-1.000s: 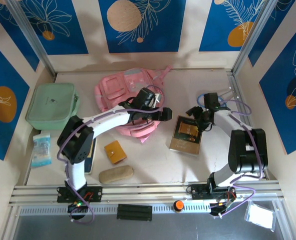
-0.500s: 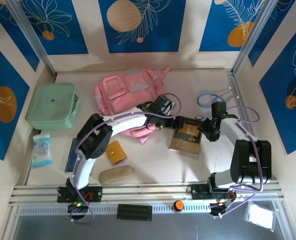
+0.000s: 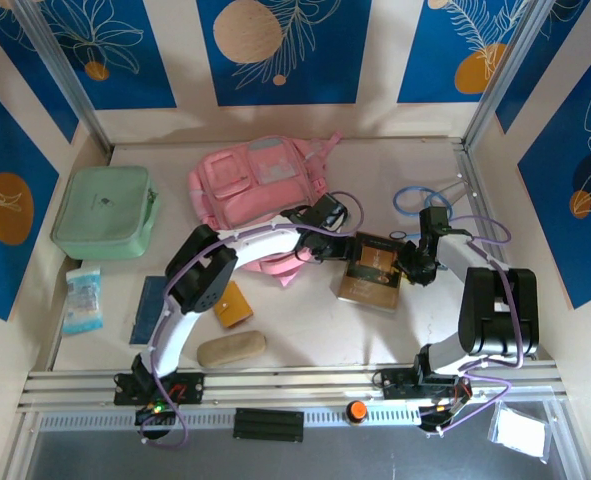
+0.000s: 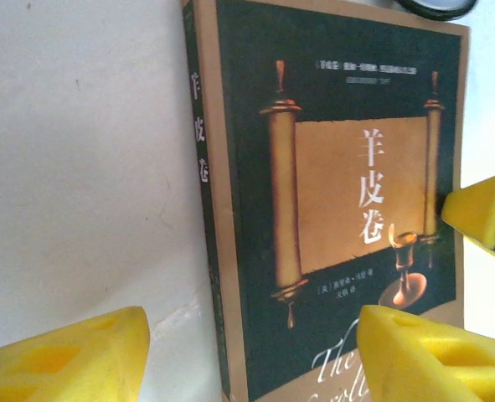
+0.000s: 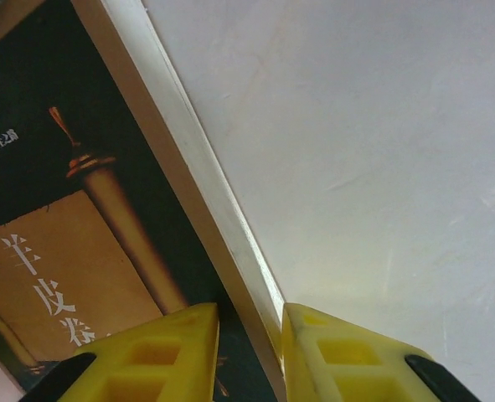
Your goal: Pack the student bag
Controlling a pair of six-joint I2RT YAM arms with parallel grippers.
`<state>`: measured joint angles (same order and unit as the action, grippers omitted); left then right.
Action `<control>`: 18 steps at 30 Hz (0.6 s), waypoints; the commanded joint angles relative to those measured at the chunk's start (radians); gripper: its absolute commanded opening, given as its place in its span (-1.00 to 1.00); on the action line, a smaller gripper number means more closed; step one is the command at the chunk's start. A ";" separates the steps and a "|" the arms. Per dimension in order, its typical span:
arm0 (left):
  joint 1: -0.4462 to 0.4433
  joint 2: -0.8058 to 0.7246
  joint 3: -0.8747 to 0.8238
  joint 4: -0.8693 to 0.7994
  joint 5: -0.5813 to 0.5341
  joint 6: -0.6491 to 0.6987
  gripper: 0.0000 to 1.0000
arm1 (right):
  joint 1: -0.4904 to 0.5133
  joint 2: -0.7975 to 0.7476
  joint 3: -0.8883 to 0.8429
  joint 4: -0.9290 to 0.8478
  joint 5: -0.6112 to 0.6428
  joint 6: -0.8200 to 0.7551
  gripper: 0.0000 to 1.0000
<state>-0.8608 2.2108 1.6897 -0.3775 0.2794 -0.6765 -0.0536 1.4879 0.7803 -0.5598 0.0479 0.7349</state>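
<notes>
the book has its spine between the wide-open left fingers, its page edge between the narrowed right fingers; grip unclear.

Pale counter, even light. Cream walls with blue panels, orange discs, white leaf lines. Aluminium posts at back corners, rail along near edge.

Open table near book; student bag crowds its left.

羊皮卷 on book cover, again on spine
</notes>
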 commanded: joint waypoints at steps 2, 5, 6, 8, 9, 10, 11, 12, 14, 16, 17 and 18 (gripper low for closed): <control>-0.004 0.028 0.036 -0.091 -0.049 -0.012 0.25 | 0.014 0.025 -0.010 0.004 -0.095 -0.011 -0.50; -0.003 0.031 0.036 -0.102 -0.057 -0.015 0.22 | 0.024 0.029 -0.006 0.015 -0.112 -0.009 -0.50; -0.003 0.033 0.036 -0.104 -0.057 -0.017 0.20 | 0.026 0.032 -0.005 0.016 -0.116 -0.008 -0.50; -0.003 0.037 0.037 -0.103 -0.051 -0.022 0.15 | 0.028 0.038 -0.005 0.021 -0.127 -0.006 -0.51; -0.004 0.039 0.036 -0.102 -0.048 -0.024 0.13 | 0.028 0.040 -0.005 0.023 -0.130 -0.005 -0.51; -0.003 0.042 0.036 -0.100 -0.043 -0.028 0.12 | 0.029 0.044 -0.006 0.025 -0.134 -0.005 -0.52; -0.004 0.045 0.036 -0.098 -0.039 -0.032 0.12 | 0.029 0.046 -0.008 0.030 -0.138 -0.005 -0.52; -0.003 0.045 0.037 -0.097 -0.038 -0.034 0.11 | 0.029 0.049 -0.009 0.034 -0.145 -0.005 -0.52; -0.004 0.049 0.036 -0.094 -0.033 -0.039 0.10 | 0.029 0.054 -0.017 0.053 -0.175 -0.008 -0.55; -0.003 0.052 0.036 -0.093 -0.034 -0.045 0.10 | 0.030 0.061 -0.027 0.075 -0.202 -0.001 -0.55; -0.003 0.055 0.036 -0.092 -0.034 -0.052 0.10 | 0.030 0.067 -0.032 0.087 -0.221 0.003 -0.56; -0.003 0.057 0.037 -0.090 -0.031 -0.058 0.10 | 0.030 0.072 -0.033 0.094 -0.232 0.007 -0.55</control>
<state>-0.8608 2.2360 1.6978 -0.4507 0.2428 -0.7094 -0.0326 1.5299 0.7738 -0.4870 -0.1085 0.7326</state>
